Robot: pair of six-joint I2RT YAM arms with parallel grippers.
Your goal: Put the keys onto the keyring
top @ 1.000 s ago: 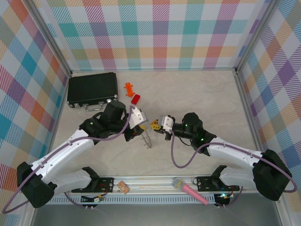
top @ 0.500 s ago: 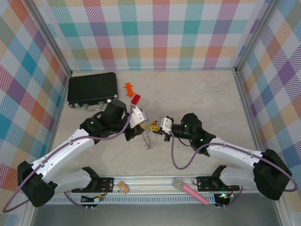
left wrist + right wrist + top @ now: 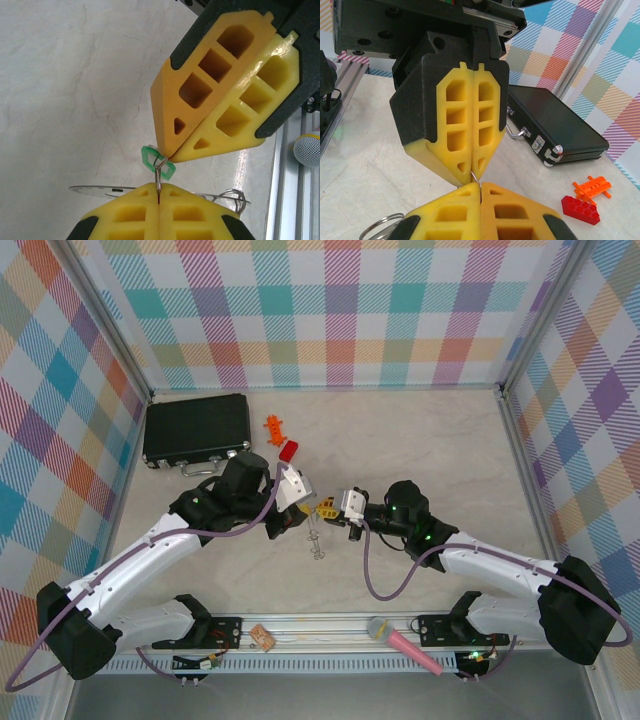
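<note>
A robotics lab test cell is indicated: a pale marble-patterned tabletop (image 3: 430, 450) is enclosed by walls covered in pastel checked cloth (image 3: 330, 310) and framed by bare aluminium posts (image 3: 103, 318). A white-and-black left robot arm (image 3: 140, 560) and a matching right robot arm (image 3: 500, 565) are bolted to a slotted aluminium rail (image 3: 330, 625).

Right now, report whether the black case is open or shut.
Shut. The black case lies flat, lid down against its base; in the right wrist view the seam beside its metal latches shows no gap.
</note>
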